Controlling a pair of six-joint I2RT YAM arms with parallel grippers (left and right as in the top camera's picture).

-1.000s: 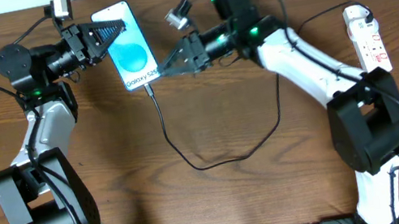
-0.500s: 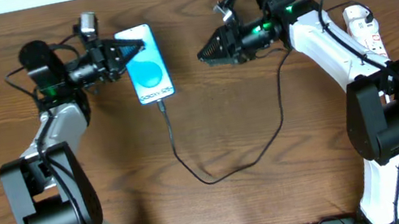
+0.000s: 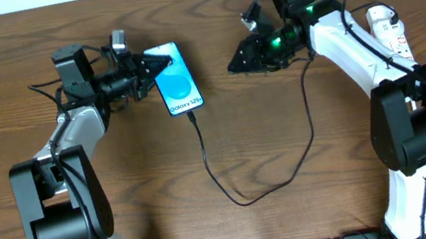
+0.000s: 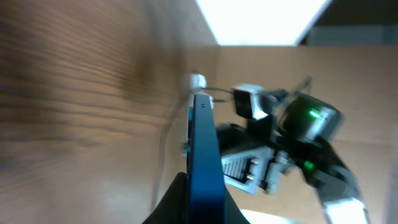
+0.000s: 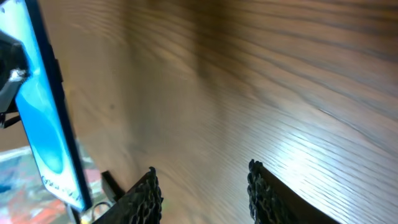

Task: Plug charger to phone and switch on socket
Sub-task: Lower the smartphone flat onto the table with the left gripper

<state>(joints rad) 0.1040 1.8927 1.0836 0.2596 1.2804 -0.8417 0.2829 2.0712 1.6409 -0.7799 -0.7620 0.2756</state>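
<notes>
Clamping phone [image 3: 177,80] edge, left pincer [image 3: 152,64]; right pincer [image 3: 233,67] well apart

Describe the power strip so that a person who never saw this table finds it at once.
Look at the wooden table from above and go to its far right part, just outside the right arm. There lies the power strip, a narrow white bar. Unlike the white arm beside it, it lies flat and bears small red marks.

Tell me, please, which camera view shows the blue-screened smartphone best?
The overhead view: the black-edged, blue-screened smartphone shows its whole face there. The left wrist view shows only its thin edge; the right wrist view, a steeply slanted part of the screen.
</notes>
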